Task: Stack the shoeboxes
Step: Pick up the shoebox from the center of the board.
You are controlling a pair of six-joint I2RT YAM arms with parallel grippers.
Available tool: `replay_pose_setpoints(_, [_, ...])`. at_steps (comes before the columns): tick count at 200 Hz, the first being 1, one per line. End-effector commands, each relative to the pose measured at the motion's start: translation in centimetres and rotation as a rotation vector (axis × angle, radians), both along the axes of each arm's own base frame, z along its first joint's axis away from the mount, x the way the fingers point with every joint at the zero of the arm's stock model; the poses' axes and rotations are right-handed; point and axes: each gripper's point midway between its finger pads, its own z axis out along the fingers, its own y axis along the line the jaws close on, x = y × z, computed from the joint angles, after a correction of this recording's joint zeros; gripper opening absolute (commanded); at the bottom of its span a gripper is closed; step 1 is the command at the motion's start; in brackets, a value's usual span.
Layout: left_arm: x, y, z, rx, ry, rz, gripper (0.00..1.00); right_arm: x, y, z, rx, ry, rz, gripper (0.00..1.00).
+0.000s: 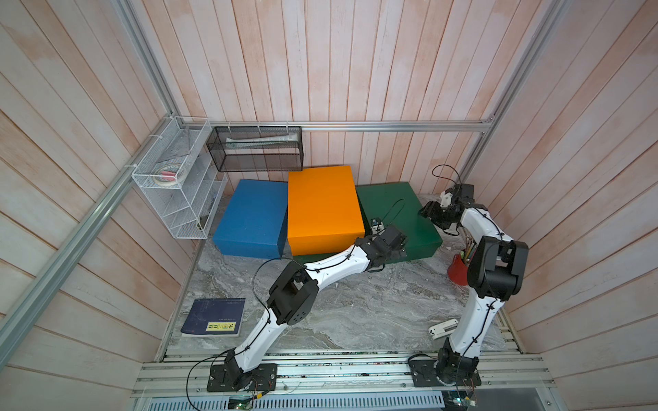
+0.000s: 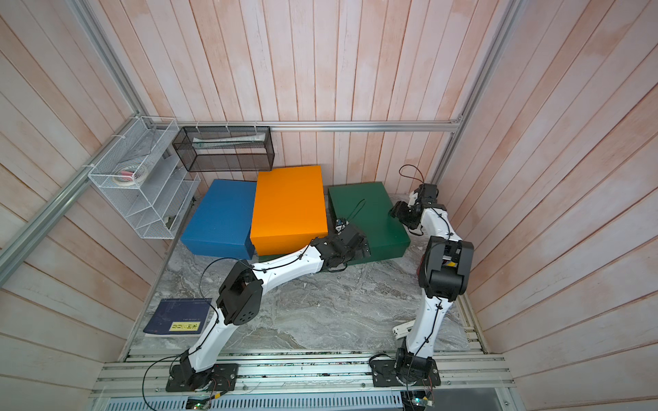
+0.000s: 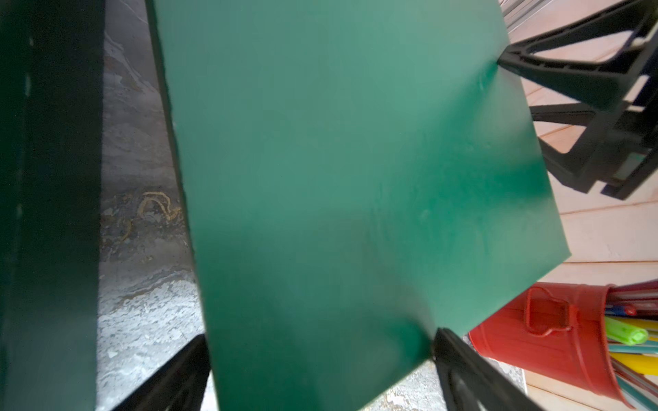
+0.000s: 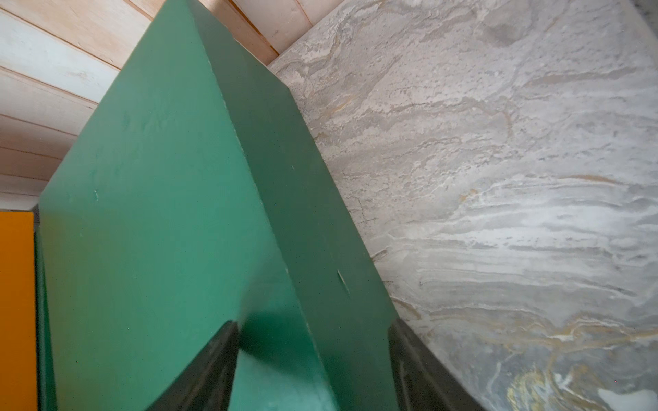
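Note:
Four shoeboxes line the back wall. The blue one (image 1: 252, 217) is at the left. The orange one (image 1: 324, 210) lies on a dark green one (image 1: 309, 257). Another green shoebox (image 1: 377, 199) stands on the marble at the right. My left gripper (image 1: 398, 251) is at that box's near left corner, open wide, and the corner pokes between its fingers (image 3: 459, 366). My right gripper (image 1: 427, 210) is open at the box's right edge, with one finger (image 4: 213, 359) over the lid and one beside the side wall.
A red bucket of pens (image 1: 457, 272) stands by the right arm, close to the green box's near right corner. A dark book (image 1: 213, 316) and a small white tool (image 1: 443, 327) lie near the front. A black mesh basket (image 1: 256, 149) and a white wire rack (image 1: 178, 178) hang at the back left.

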Motion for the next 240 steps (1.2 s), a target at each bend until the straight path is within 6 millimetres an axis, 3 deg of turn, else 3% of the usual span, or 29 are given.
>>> replay_pose_setpoints(1, [-0.1, -0.1, -2.4, 0.037, 0.036, -0.015, 1.0, -0.2, 0.8, -1.9, 0.028, 0.051, 0.031, 0.98])
replay_pose_setpoints(8, [-0.1, -0.2, -2.7, 0.037, 0.043, -0.017, 1.0, -0.1, 1.1, -1.9, 0.039, 0.046, 0.045, 0.95])
replay_pose_setpoints(10, [1.0, 0.8, -2.8, 0.035, 0.044, 0.006, 1.0, -0.1, 1.1, -1.9, 0.041, 0.044, 0.048, 0.94])
replay_pose_setpoints(15, [1.4, 1.0, -2.8, 0.033, 0.046, 0.013, 1.0, 0.0, 1.2, -2.0, 0.048, 0.042, 0.054, 0.91])
replay_pose_setpoints(81, [1.9, 0.9, -4.1, 0.023, 0.066, -0.005, 1.0, -0.2, 2.4, -3.5, 0.095, 0.061, 0.075, 0.9])
replay_pose_setpoints(127, [2.2, -0.1, -3.7, -0.014, 0.065, -0.048, 1.0, -2.0, 4.6, -3.5, 0.178, 0.041, 0.099, 0.85])
replay_pose_setpoints(179, [2.3, -0.8, -1.9, -0.044, 0.042, -0.068, 1.0, -3.8, 5.7, -1.8, 0.21, 0.009, 0.103, 0.8])
replay_pose_setpoints(240, [2.0, -0.7, 0.4, -0.073, 0.016, -0.065, 1.0, -3.9, 6.3, 1.4, 0.26, -0.052, 0.116, 0.79])
